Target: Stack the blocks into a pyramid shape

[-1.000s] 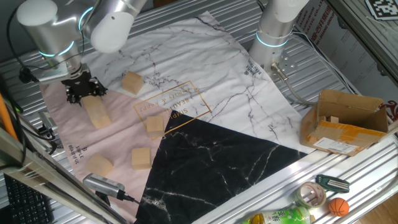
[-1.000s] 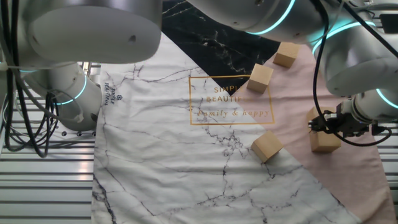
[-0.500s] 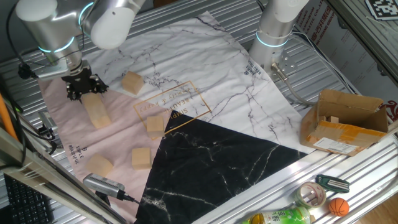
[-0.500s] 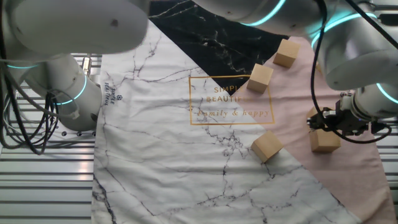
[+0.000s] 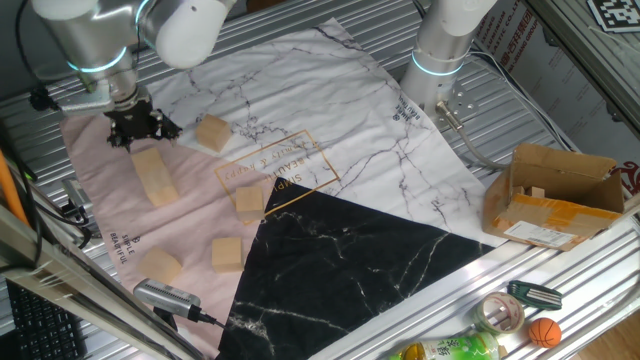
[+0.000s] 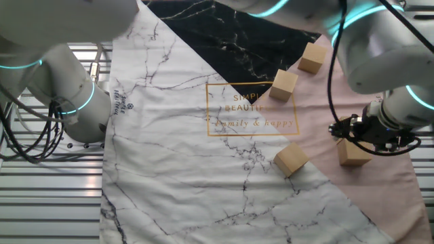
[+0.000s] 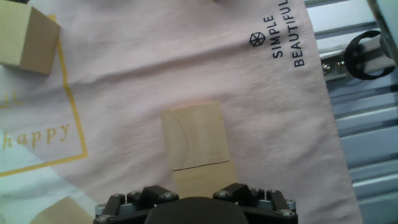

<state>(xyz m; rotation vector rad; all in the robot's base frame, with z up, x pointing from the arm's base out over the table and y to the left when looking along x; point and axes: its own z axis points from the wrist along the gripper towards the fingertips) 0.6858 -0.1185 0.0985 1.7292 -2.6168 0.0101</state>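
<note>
Two tan wooden blocks [image 5: 155, 176] lie side by side, touching, on the pink part of the cloth. My gripper [image 5: 136, 128] hovers just behind and above them, open and empty. In the hand view the pair [image 7: 193, 134] lies straight below my gripper [image 7: 196, 191], and the nearer block is partly hidden by the hand. In the other fixed view my gripper [image 6: 369, 132] is over the pair [image 6: 354, 153]. Several other blocks lie apart: one [image 5: 212, 133] on the marble print, one [image 5: 249, 203] by the gold frame, and two [image 5: 227, 254] [image 5: 160, 266] nearer the front.
A brown cardboard box [image 5: 555, 195] stands at the right. A tape roll [image 5: 500, 313], a small orange ball [image 5: 544, 331] and a bottle [image 5: 445, 349] lie at the front edge. A second robot base [image 5: 445, 50] stands at the back. A silver-grey handle [image 5: 165, 297] lies near the front-left block.
My gripper has lifted up and back off the pair of touching blocks. The blocks have stayed where they were.
</note>
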